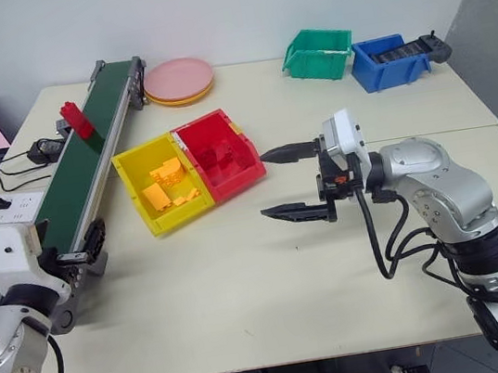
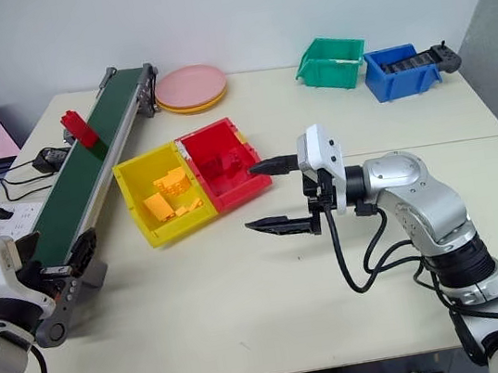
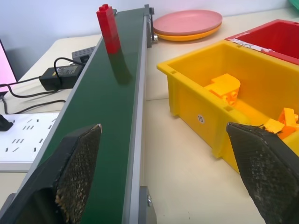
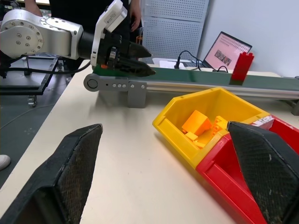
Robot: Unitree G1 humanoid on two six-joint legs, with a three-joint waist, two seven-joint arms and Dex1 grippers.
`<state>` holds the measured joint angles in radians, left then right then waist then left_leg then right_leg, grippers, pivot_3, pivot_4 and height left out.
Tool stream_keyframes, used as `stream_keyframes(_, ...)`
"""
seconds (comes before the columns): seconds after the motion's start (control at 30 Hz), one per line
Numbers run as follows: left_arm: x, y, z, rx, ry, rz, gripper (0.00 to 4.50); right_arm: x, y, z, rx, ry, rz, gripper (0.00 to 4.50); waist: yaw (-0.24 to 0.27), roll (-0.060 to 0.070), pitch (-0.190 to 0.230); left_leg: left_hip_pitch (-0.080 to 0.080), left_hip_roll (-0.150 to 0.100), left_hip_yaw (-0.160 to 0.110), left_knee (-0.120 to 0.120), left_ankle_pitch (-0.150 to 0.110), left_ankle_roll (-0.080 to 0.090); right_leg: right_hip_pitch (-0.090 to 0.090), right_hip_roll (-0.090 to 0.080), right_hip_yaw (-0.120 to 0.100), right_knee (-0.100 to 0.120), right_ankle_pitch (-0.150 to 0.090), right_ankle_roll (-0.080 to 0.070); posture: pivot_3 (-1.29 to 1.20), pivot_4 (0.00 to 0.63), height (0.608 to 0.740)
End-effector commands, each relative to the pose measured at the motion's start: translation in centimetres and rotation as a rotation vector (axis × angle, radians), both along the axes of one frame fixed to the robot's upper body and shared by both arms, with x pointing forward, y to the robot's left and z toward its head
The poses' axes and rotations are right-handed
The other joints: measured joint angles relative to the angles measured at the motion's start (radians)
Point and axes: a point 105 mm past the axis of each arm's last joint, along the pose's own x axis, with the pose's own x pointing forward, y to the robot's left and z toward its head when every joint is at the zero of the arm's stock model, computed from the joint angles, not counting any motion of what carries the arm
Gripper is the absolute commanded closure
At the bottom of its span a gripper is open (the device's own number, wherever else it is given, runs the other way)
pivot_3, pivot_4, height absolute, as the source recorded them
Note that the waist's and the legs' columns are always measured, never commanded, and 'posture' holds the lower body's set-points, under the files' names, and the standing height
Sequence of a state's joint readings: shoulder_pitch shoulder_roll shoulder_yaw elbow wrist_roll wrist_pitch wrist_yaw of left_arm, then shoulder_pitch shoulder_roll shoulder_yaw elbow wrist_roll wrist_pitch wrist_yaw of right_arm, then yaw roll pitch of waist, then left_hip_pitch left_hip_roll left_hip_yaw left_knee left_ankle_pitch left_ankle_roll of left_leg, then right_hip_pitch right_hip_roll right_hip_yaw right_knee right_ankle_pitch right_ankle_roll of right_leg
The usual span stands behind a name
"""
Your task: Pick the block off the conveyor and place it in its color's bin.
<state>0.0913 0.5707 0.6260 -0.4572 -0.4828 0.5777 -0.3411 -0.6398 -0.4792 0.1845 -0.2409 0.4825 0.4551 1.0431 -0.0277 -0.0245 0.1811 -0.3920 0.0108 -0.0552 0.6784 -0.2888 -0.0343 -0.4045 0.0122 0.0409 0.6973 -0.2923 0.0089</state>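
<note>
- On the conveyor (image 1: pixel 95 162), toward its far half, the red block (image 1: pixel 80 119) stands upright on the green belt, untouched.
- Beside the conveyor sit a yellow bin (image 1: pixel 157 183) and the red bin (image 1: pixel 221 155), touching side by side on the counter (image 1: pixel 273 286).
- At the belt's near end, the left gripper (image 3: pixel 163 172) has its fingers wide, empty.
- Near the red bin, the right gripper (image 1: pixel 291 182) hovers, fingers wide, empty.
</note>
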Motion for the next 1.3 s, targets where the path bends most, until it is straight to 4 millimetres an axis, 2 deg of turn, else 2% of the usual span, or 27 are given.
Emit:
stream_keyframes(0.03, 0.0, 0.4, 1.5, 0.040, -0.037, -0.003, 0.05, -0.9, 0.3, 0.7, -0.020, -0.049, 0.034, 0.00, 0.000, 0.000, 0.000, 0.000, 0.000, 0.000, 0.000, 0.000, 0.000, 0.000, 0.000, 0.000, 0.000, 0.000, 0.000, 0.00, 0.150, 0.740)
stream_keyframes(0.47, 0.4, 1.7, 1.0, 0.041, 0.010, 0.000, 0.05, -2.6, 0.2, 0.6, -0.038, -0.019, 0.125, 0.00, 0.000, 0.000, 0.000, 0.000, 0.000, 0.000, 0.000, 0.000, 0.000, 0.000, 0.000, 0.000, 0.000, 0.000, 0.000, 0.00, 0.150, 0.740)
stream_keyframes(0.97, -0.4, 4.5, 0.6, -0.023, 0.037, 0.113, 0.05, -2.9, 0.4, 0.6, -0.044, -0.031, 0.132, 0.00, 0.000, 0.000, 0.000, 0.000, 0.000, 0.000, 0.000, 0.000, 0.000, 0.000, 0.000, 0.000, 0.000, 0.000, 0.000, 0.00, 0.150, 0.740)
stream_keyframes(1.3, -0.8, 5.9, -0.8, -0.067, 0.115, 0.181, 0.05, -2.9, 0.5, 0.4, -0.050, -0.027, 0.134, 0.00, 0.000, 0.000, 0.000, 0.000, 0.000, 0.000, 0.000, 0.000, 0.000, 0.000, 0.000, 0.000, 0.000, 0.000, 0.000, 0.00, 0.150, 0.740)
